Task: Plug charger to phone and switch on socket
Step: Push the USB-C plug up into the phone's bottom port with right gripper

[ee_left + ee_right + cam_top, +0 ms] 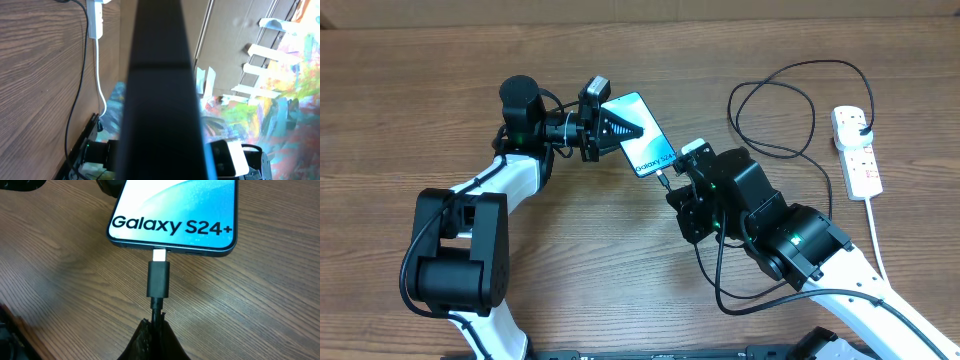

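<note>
With left pincer clamped on the phone and right pincer gripping the charger, drive the connector squarely home until its silver tip vanishes.

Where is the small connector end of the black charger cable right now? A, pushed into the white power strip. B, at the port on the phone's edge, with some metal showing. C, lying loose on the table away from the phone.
B: the right wrist view shows the connector of the charger meeting the port in the edge of the phone, with bare metal visible between them and its cable pinched in the right gripper.
</note>
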Controlling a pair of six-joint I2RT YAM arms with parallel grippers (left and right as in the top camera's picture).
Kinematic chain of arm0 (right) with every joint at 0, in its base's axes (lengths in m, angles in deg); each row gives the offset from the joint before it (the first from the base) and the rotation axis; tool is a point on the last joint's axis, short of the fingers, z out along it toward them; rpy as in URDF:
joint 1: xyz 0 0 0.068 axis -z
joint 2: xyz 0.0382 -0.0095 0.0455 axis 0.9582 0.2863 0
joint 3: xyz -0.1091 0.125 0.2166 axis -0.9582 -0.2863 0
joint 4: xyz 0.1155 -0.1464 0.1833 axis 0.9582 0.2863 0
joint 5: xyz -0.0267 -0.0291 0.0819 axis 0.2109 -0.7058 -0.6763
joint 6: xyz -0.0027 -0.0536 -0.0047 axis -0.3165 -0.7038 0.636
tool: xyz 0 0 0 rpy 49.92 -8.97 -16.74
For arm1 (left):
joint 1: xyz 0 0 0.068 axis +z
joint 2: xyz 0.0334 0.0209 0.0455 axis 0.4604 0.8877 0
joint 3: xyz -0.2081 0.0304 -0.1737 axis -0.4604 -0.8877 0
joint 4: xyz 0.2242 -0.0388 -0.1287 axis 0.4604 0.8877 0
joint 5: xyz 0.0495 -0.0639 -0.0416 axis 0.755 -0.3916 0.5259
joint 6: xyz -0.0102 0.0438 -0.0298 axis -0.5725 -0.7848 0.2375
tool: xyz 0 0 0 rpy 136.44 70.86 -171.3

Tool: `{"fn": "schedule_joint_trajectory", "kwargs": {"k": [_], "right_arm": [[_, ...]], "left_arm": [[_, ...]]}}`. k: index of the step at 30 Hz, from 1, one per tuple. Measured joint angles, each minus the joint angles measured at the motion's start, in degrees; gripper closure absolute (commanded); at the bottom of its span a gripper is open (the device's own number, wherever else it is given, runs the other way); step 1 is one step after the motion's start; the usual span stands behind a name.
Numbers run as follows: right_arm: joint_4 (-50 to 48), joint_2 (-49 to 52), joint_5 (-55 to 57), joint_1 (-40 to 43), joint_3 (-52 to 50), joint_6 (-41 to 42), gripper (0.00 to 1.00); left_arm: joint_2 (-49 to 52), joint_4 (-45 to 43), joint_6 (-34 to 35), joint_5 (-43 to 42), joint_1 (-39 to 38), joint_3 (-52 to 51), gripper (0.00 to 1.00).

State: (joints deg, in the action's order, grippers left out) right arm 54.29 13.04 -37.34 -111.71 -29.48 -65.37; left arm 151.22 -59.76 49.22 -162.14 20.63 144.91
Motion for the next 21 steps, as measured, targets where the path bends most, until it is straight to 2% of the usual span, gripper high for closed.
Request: {"fn": "schedule_joint_trajectory", "kwargs": {"k": [21], "right_arm": [[0.1, 0.0, 2.1, 0.0, 0.0, 1.3, 0.96]], "left_arm": [[0.0, 0.0, -0.2, 0.0, 0.0, 0.0, 0.96]]}}
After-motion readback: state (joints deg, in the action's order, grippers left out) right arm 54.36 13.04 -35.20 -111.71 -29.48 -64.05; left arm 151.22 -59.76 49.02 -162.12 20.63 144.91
